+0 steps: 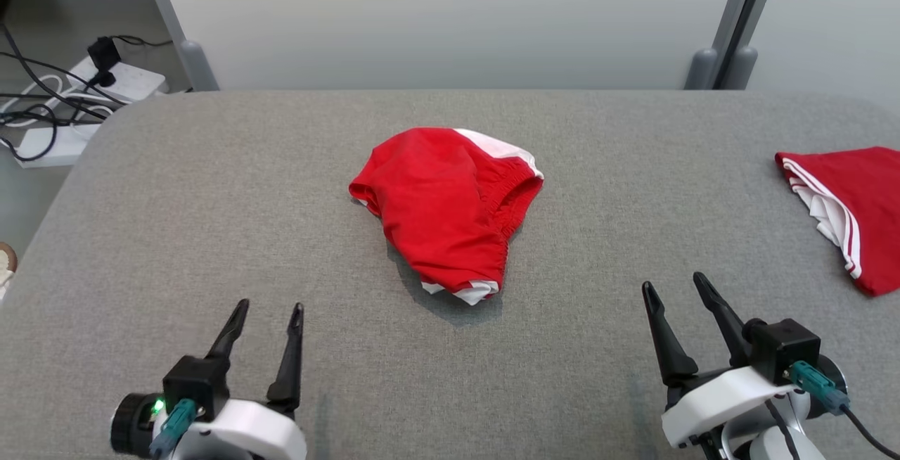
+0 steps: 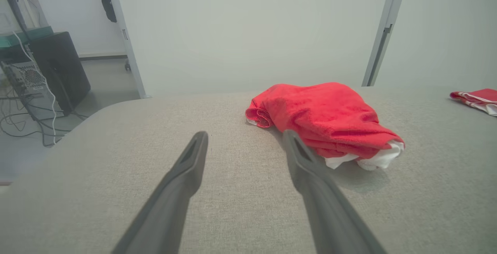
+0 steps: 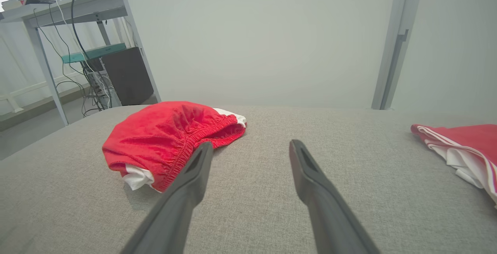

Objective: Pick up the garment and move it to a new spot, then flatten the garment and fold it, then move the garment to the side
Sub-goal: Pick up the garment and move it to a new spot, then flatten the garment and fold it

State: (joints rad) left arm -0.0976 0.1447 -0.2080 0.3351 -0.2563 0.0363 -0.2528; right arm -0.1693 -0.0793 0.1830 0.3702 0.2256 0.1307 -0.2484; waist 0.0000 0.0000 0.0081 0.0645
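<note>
Both tools hover low over the worktop [image 1: 211,200] with nothing between the fingers: the left tool [image 1: 271,305] stands wide and empty, and the right tool [image 1: 673,281] likewise. The garment [image 1: 443,210], red with white trim, lies in a bunched heap on the worktop, ahead and to the right of the left tool, ahead and to the left of the right tool, touching neither. A gathered elastic edge faces the right tool; it is probably the waistband, though the folds hide most of it. A second red garment [image 1: 851,207] lies well out to the right of the right tool and is judged no part of this step. Step in hand, as judged: the garment rests on the worktop neither flattened nor folded, so the flattening grasp is due. The next move calls for each tool to advance to its own side of the heap, close on a single layer at an outer edge, and draw the two edges apart. Pinching several layers together would keep the creases in
</note>
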